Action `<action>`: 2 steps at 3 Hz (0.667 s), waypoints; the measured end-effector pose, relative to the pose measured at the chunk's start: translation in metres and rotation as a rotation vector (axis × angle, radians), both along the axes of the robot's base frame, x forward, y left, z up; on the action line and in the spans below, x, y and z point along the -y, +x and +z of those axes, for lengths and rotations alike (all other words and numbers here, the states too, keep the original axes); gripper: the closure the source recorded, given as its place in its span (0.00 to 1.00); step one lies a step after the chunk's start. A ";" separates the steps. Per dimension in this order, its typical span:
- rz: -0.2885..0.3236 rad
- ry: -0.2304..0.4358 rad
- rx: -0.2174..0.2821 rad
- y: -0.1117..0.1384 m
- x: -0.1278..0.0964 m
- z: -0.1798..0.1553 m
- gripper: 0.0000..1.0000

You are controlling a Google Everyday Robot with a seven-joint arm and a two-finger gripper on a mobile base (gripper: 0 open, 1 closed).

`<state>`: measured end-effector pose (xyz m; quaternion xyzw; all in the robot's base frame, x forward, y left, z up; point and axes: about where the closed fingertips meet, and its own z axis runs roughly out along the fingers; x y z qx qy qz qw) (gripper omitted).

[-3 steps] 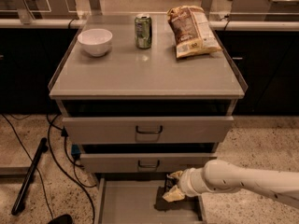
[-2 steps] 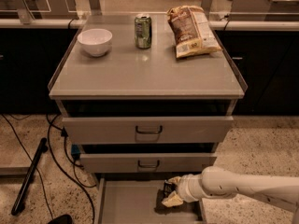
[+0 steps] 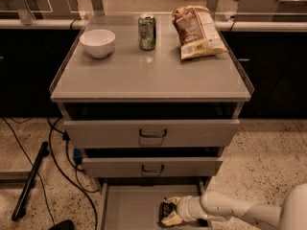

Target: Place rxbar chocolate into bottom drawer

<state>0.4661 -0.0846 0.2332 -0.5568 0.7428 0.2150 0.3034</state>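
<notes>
camera view: tool (image 3: 171, 214) at rxbar chocolate (image 3: 166, 206), inside bottom drawer (image 3: 128, 208)

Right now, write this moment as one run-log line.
end effector: low inside bottom drawer | rxbar chocolate: at end effector, over drawer floor | bottom drawer: open

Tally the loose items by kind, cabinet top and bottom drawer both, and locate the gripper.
bowl: 1
can: 1
chip bag: 1
rxbar chocolate: 1
Total: 4
The gripper reaches into the bottom drawer, at the bar.
</notes>
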 end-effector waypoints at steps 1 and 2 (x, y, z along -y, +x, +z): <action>-0.001 0.001 0.002 0.000 0.000 -0.003 1.00; -0.021 0.004 0.026 0.008 0.003 -0.020 1.00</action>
